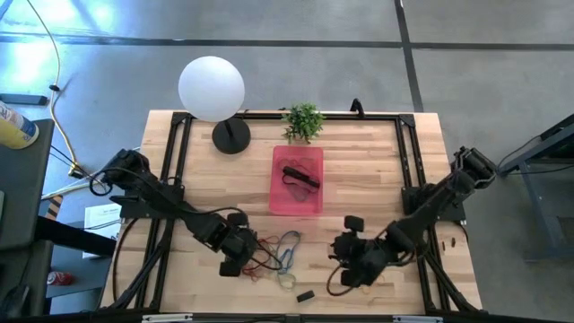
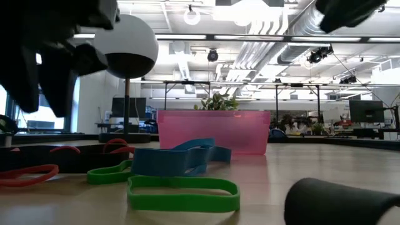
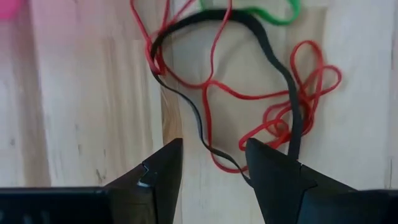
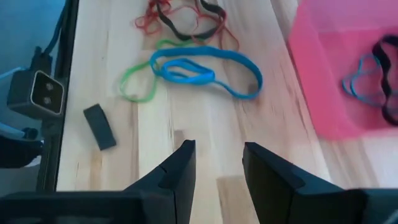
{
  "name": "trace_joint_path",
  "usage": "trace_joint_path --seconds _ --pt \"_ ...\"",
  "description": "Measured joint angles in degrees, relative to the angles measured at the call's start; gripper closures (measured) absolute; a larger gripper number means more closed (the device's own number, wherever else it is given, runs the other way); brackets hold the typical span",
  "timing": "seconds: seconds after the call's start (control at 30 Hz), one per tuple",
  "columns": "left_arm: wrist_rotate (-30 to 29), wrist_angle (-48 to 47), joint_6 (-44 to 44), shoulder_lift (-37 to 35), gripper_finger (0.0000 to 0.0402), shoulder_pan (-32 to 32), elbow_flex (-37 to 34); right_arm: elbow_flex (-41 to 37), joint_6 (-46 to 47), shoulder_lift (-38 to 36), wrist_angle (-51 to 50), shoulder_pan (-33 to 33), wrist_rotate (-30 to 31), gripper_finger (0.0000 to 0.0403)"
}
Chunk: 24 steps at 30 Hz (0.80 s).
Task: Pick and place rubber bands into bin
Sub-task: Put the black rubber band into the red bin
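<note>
Tabletop (image 1: 377, 152) holds the pink bin (image 1: 297, 201) mid-table, a few bands inside blurred. We see loose rubber bands (image 1: 280, 253) near the front edge. Left gripper (image 3: 211, 163) hovers with fingers spread around red and black strands; right gripper (image 4: 216, 163) is parted, empty, beside them. Small black block (image 4: 100, 127) lies nearby.

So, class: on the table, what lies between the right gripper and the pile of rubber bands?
In the right wrist view, only bare wood separates the right gripper from the rubber bands. A small black block lies off to one side, not between them.
</note>
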Motion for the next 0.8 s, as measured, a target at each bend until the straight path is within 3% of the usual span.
trace_joint_path --seconds 0.53,0.67,0.8 --pt "0.31 1.36 -2.18 5.78 0.0239 0.02 0.0 0.0 5.87 0.0 -0.55 2.31 3.14 0.0279" --pt "-1.54 1.4 -2.16 5.76 0.028 0.02 0.0 0.0 5.87 0.02 -0.84 2.31 3.11 0.0279" --pt "-2.6 1.45 -1.43 5.76 0.0356 0.02 0.0 0.0 6.2 0.02 -0.92 2.31 3.07 0.0279"
